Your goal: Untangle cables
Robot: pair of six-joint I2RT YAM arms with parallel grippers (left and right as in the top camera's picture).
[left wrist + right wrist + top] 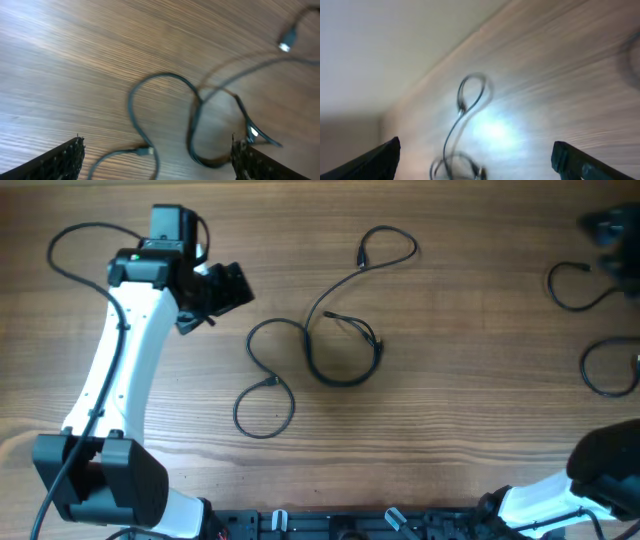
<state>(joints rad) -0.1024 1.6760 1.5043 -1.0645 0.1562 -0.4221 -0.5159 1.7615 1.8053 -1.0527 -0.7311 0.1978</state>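
Thin black cables (pixel 312 330) lie tangled in the middle of the wooden table: a loop at the back, a ring in the centre, and a smaller loop (pixel 264 412) at the front left. My left gripper (pixel 225 295) hovers left of them, apart from the cords. In the left wrist view it (pixel 157 155) is open, with the cables (pixel 131 102) on the table below and nothing between its fingers. The right wrist view is blurred; the right gripper (pixel 477 162) is open and empty, with the cables (pixel 462 106) far off.
Two separate black cords lie near the right edge, one curved (pixel 572 286) and one looped (pixel 606 368). A dark part of the right arm (pixel 612 230) shows at the top right corner. The right arm's base (pixel 545 500) is at the front right.
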